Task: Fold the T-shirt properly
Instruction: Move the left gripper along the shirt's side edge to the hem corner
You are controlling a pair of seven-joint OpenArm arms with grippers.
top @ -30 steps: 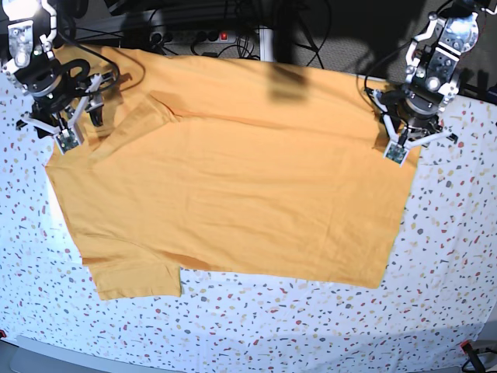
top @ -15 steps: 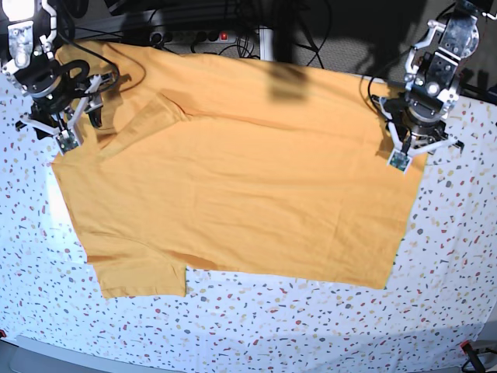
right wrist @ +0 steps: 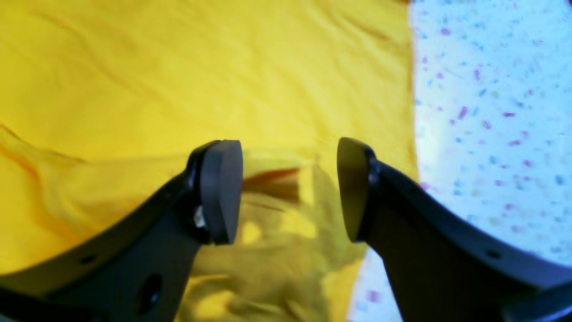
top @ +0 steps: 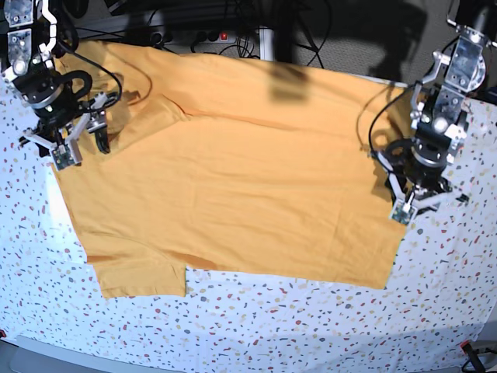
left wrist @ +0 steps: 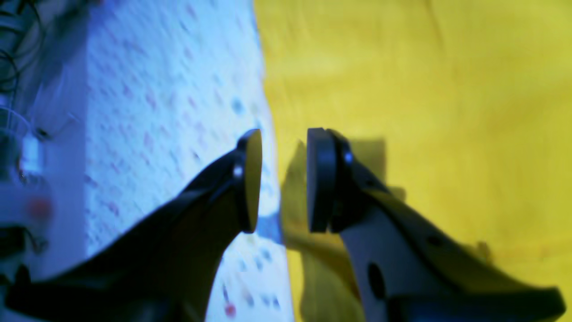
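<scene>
Speckled white tablecloth (top: pixel 256 318) covers the bench, cables and a power strip (top: pixel 194 36) lying dark along the far edge.

T-shirt (top: pixel 241 179) lies spread flat across the middle of the cloth, plain side showing, no lettering that I can see. Hem runs down the base view's right, collar end at its left. One sleeve (top: pixel 144 277) pokes out toward the near edge; the far sleeve (top: pixel 147 116) is turned in over the body.

Handling, my read: light, limp cotton. It will sag and drag, and it will not hold a crease unless laid down flat. Thin layers, so I judge a pinch must come at an edge or a corner, not out on the open panel. Hem corners and shoulder seams look the best holds.

Left gripper (top: pixel 411 203) sits over the hem side. Its wrist view shows the jaws parted by a narrow gap with nothing between them, straddling the line where the fabric edge (left wrist: pixel 272 134) meets the tablecloth.

Right gripper (top: pixel 68 148) is at the collar end. Jaws stand wide and empty, above rumpled, bunched fabric (right wrist: pixel 277 214) just inside the shirt's edge. Neither gripper holds any cloth.
</scene>
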